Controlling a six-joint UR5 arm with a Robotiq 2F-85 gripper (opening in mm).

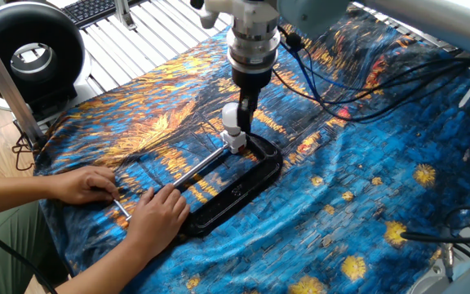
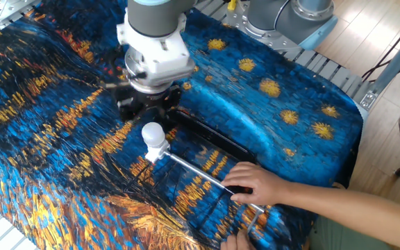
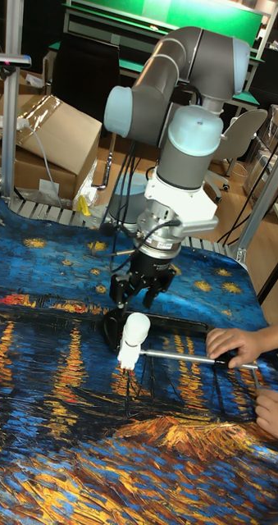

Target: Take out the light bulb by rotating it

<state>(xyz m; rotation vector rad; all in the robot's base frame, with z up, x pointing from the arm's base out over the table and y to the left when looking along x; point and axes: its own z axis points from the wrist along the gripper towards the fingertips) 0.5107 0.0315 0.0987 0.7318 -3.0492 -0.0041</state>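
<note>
The light bulb point(image 1: 231, 117) is small, white and frosted. It stands upright in a white socket point(image 1: 236, 144) held at the end of a black clamp point(image 1: 239, 186). The same light bulb point(image 2: 153, 134) point(image 3: 136, 328) shows in full in the other two views. My gripper point(image 1: 244, 104) hangs just behind and slightly above the globe, and its dark fingers point(image 3: 161, 284) stand apart. Nothing is between them. The gripper point(image 2: 148, 111) point(image 3: 141, 289) sits close to the bulb without holding it.
A person's two hands point(image 1: 157, 211) point(image 2: 255, 184) hold the clamp's silver screw bar point(image 1: 198, 164) near the table's front. A starry blue-and-orange cloth point(image 1: 365, 188) covers the table. Cables point(image 1: 357, 77) trail behind the arm. A black round device point(image 1: 27, 53) stands at the far left.
</note>
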